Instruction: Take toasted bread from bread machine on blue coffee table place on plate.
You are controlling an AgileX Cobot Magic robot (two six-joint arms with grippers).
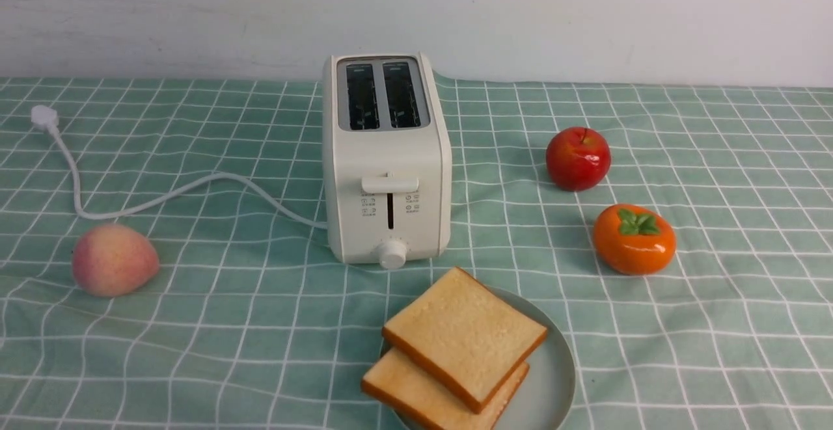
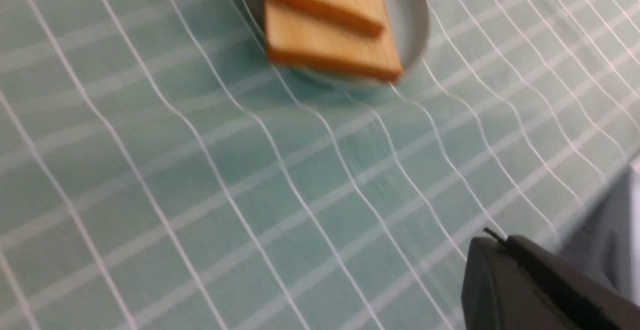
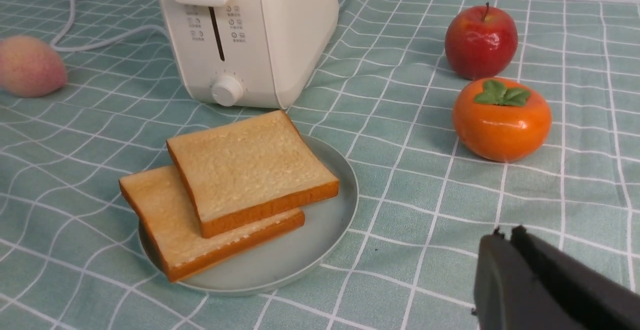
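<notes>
Resting stacked on the plate (image 1: 553, 378), both slices of toasted bread (image 1: 465, 335) lie flat, clear of the bread machine (image 1: 387, 157).

On the blue coffee table (image 1: 195, 326), the upper slice lies skewed across the lower one, which juts over the plate's rim on the robot's left; the plate sits just in front of the bread machine's knob, and both slots look dark and bare. A white cord (image 1: 156, 199) trails to the left, near a peach (image 1: 114, 259). To the right sit a red apple (image 1: 578, 158) and an orange persimmon (image 1: 634, 239). The left gripper (image 2: 505, 242) and right gripper (image 3: 505, 235) each hover over the cloth, fingers pressed together, gripping nothing.
</notes>
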